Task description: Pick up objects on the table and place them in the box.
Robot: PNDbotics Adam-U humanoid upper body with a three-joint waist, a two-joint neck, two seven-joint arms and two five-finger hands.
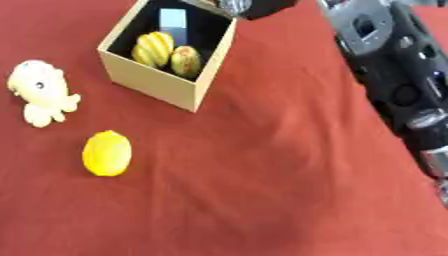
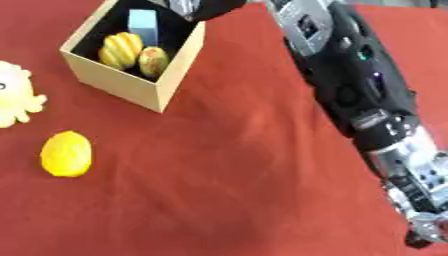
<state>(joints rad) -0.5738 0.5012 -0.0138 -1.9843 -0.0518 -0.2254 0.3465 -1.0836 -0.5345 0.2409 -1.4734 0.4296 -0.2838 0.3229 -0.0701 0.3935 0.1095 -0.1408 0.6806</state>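
Note:
An open cardboard box (image 1: 149, 80) stands at the upper left on the red cloth. Inside it lie a yellow striped squash (image 1: 154, 48), a green-yellow fruit (image 1: 185, 61) and a pale blue block (image 1: 173, 20). A lemon (image 1: 107, 153) lies on the cloth in front of the box, and a yellow plush toy (image 1: 37, 91) lies to its left. My right arm (image 2: 350, 75) runs down the right side, its hand end reaching to the box. My right hand (image 2: 418, 210) is at the top edge, by the box's far right corner.
My right hand, dark with a silver part (image 1: 249, 6), shows at the top edge over the box's far right corner. Bare red cloth (image 1: 262, 190) fills the middle and the front.

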